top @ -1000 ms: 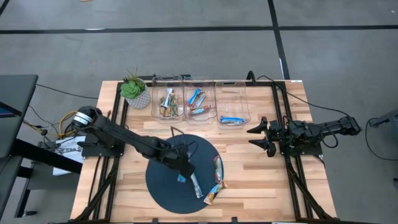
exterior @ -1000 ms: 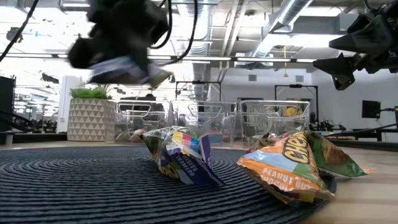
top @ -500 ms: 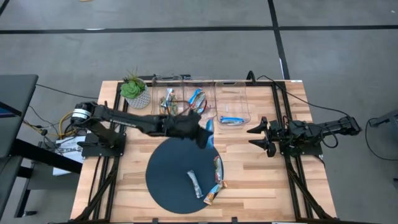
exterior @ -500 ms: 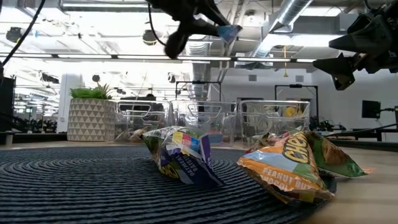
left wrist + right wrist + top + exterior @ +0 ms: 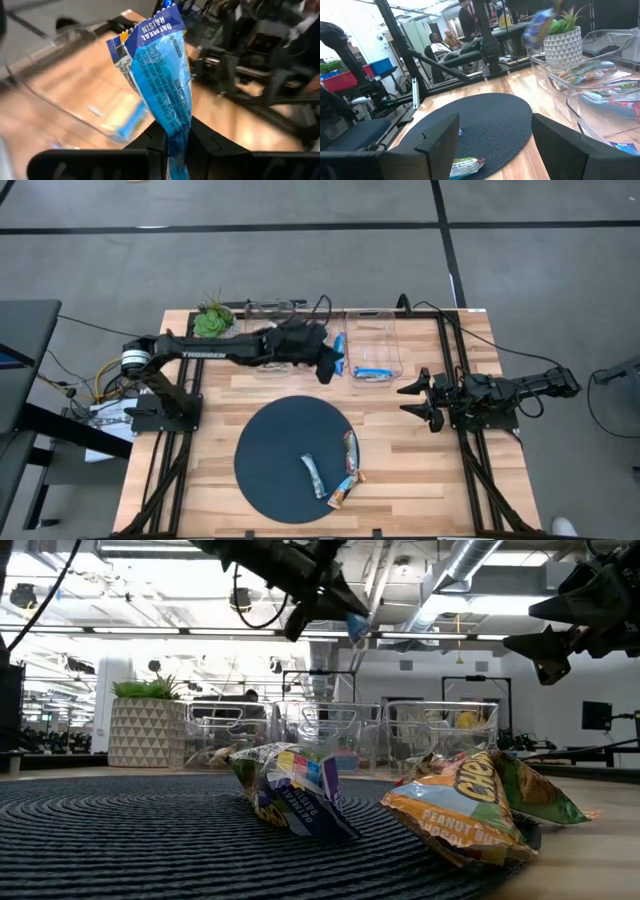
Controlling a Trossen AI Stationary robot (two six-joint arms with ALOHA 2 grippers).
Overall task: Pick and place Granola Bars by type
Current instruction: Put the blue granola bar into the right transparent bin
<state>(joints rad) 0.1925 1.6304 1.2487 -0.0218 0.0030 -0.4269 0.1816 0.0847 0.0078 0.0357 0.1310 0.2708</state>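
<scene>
From above: left pincer point(image 5: 335, 362) clamped on a blue bar point(image 5: 339, 346), held over the row of three clear bins point(image 5: 371, 340), about between the middle and the rightmost one. One blue bar point(image 5: 372, 373) lying in the rightmost bin. Three bars left on the round dark mat point(image 5: 272, 442): a silvery one point(image 5: 314, 476), an upright tan one point(image 5: 350, 450), an orange one point(image 5: 342, 493) at the mat's edge. Right pincer point(image 5: 413, 398) parked off to the mat's right, fingers spread, nothing in them. One potted plant point(image 5: 212, 323) beside the bins.

From counter height: blue bar point(image 5: 355, 624) aloft, well above the bins. Three crinkled wrappers up close on the mat, one multicoloured point(image 5: 288, 790), one orange and one green point(image 5: 470, 802).

Left wrist: fingers point(image 5: 157, 142) nipping the bar's lower end, wrapper point(image 5: 160, 80) standing free above, "oatmeal raisin" legible. Light, crackly foil, probably slippery; bar inside likely firm but snappable, so a grip across the middle or a sealed end looks safest.

Right wrist: own fingers point(image 5: 437, 142) wide apart over the mat, bins beyond, people seated far behind the counter point(image 5: 540, 165).
</scene>
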